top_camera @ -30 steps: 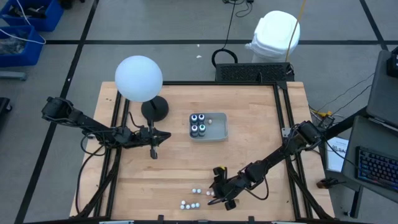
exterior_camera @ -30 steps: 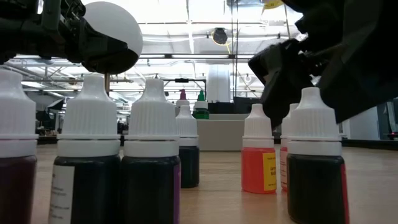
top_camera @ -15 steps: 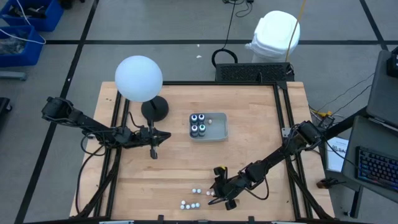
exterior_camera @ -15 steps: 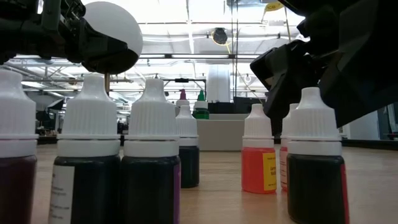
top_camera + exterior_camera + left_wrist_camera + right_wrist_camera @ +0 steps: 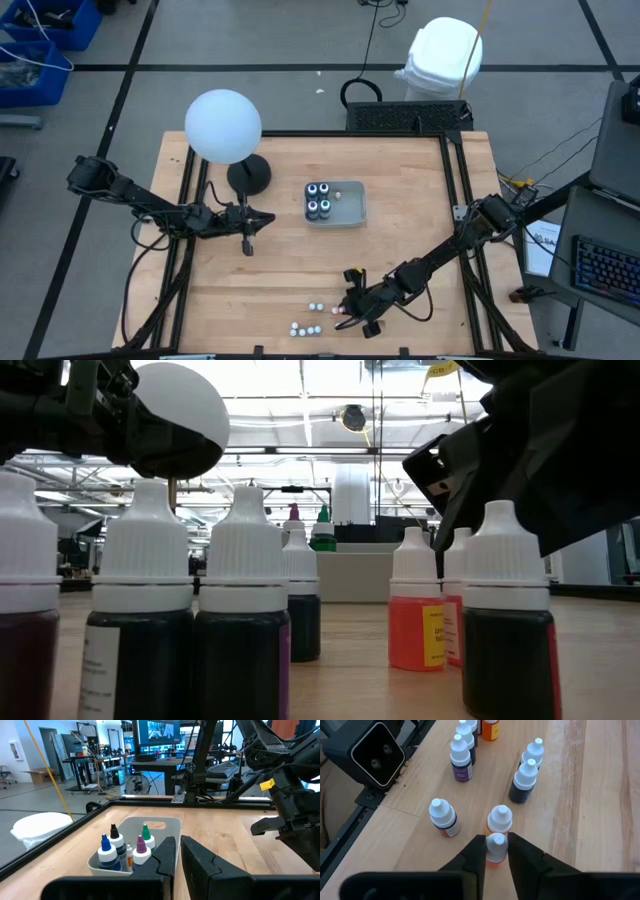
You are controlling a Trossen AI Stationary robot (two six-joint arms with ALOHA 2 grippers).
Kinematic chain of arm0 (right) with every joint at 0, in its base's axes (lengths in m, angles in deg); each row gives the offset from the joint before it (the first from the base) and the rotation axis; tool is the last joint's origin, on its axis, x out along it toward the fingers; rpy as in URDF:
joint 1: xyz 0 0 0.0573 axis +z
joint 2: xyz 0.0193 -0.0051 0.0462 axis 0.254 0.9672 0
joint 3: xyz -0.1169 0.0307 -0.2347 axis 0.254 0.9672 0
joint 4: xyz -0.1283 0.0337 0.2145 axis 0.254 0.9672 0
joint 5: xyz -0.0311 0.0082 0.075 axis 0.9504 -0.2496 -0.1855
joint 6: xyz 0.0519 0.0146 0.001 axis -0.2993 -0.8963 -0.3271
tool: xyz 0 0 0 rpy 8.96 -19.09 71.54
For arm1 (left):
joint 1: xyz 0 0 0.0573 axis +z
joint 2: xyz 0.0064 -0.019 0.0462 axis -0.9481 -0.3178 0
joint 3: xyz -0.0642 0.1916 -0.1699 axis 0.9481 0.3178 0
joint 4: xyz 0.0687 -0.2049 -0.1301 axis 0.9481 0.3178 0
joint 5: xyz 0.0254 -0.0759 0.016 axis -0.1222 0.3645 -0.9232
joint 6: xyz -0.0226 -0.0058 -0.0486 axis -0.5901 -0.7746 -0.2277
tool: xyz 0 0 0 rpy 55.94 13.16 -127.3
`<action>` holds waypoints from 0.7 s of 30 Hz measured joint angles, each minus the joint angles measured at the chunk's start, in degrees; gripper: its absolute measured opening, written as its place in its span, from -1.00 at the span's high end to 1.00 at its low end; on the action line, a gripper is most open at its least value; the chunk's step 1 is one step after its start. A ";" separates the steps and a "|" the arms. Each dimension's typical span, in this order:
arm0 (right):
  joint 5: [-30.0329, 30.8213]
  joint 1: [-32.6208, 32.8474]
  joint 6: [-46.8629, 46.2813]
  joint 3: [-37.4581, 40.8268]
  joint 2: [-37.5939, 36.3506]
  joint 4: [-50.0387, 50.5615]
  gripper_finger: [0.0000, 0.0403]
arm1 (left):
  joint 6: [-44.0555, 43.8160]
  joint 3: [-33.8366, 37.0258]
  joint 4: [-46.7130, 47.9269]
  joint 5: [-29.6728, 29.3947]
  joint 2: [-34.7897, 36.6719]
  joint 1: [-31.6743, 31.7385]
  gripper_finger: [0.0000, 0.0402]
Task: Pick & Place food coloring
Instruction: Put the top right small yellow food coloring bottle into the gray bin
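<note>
right tool pinching 1 orange bottle by its cap | light, rigid, tippy, grip cap | left tool closed, empty

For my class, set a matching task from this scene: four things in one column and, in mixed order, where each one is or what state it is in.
Things
1. right gripper
2. left gripper
3. gray tray
4. white globe lamp

Places or states
A. mid-table, holding a few bottles
B. closing on a white-capped bottle near the table's front edge
C. back left of the table
D. shut, holding nothing, left of the tray

Pairs: 1-B, 2-D, 3-A, 4-C
</note>
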 joint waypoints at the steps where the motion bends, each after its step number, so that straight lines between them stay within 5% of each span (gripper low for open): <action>1: 0.03 0.00 0.13 0.00 0.00 -0.02 0.72 | 0.00 0.00 0.12 -0.02 0.00 0.00 0.81; 21: 0.11 0.22 2.54 -0.02 -4.01 1.73 0.78 | 0.00 0.00 0.99 -0.07 0.00 -0.02 0.81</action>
